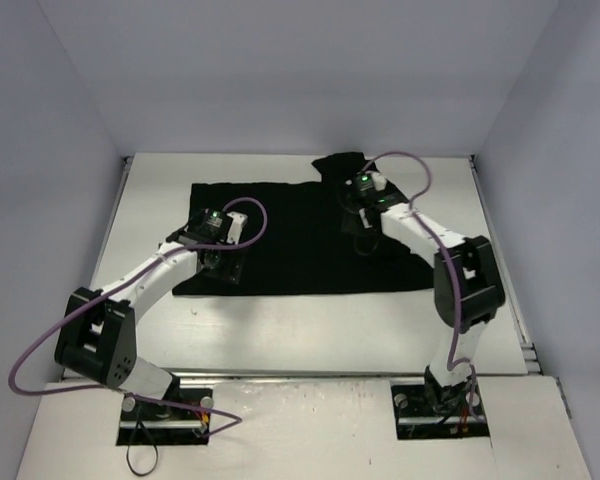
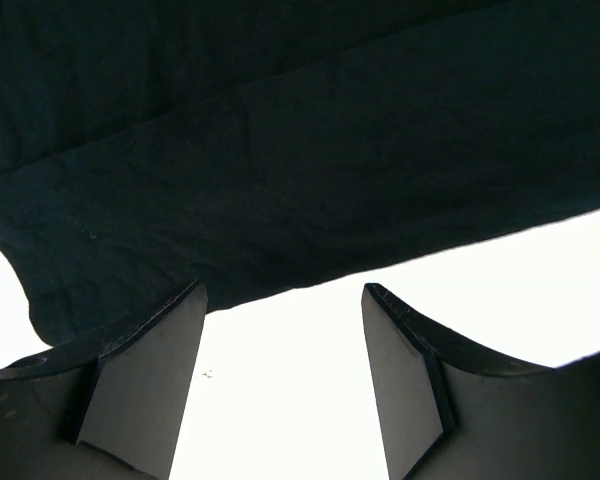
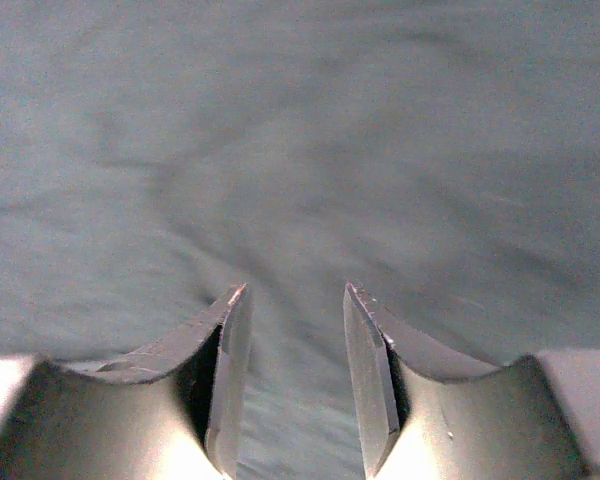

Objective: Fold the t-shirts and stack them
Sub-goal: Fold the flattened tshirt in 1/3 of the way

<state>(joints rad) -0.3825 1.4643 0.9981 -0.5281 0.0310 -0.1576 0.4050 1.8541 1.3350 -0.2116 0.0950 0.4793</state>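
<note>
The black t-shirt (image 1: 300,235) lies spread flat across the middle of the white table (image 1: 310,330), with a bunched sleeve (image 1: 340,165) at the back. My left gripper (image 1: 220,268) hovers at the shirt's front left edge. In the left wrist view the left gripper (image 2: 283,292) is open over bare table, and the dark fabric (image 2: 280,150) starts just beyond its fingertips. My right gripper (image 1: 363,240) is over the shirt's right part. In the right wrist view the right gripper (image 3: 295,290) is open with nothing between its fingers, and fabric (image 3: 300,150) fills the view.
Pale walls (image 1: 70,150) enclose the table on the left, back and right. Purple cables (image 1: 250,215) loop off both arms. A strip of bare table (image 1: 310,330) runs between the shirt's front edge and the arm bases (image 1: 440,410).
</note>
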